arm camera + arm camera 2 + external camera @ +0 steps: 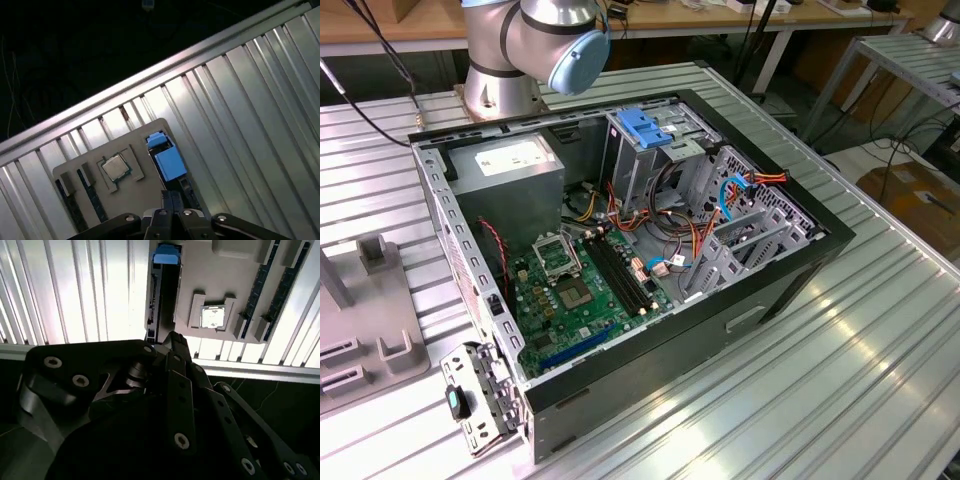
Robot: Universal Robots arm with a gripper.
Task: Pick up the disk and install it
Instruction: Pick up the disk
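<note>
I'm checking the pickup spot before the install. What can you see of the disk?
The disk stands on its edge in a slot at the rim of a grey holder plate, which lies on the ribbed metal table. A bright blue plastic carrier covers its upper side, with a small blue tab at one end. Its thin, dark body shows edge-on in the second wrist view. A processor chip lies beside it on the plate. The end effector hangs close over the end away from the tab; there is no contact yet.

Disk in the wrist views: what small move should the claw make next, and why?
Probably ease the claw straight toward the disk. In both wrist views the disk stands on edge in the grey tray, beside the processor chip, and the claw sits lined up at its near end; there is no contact yet.
</note>
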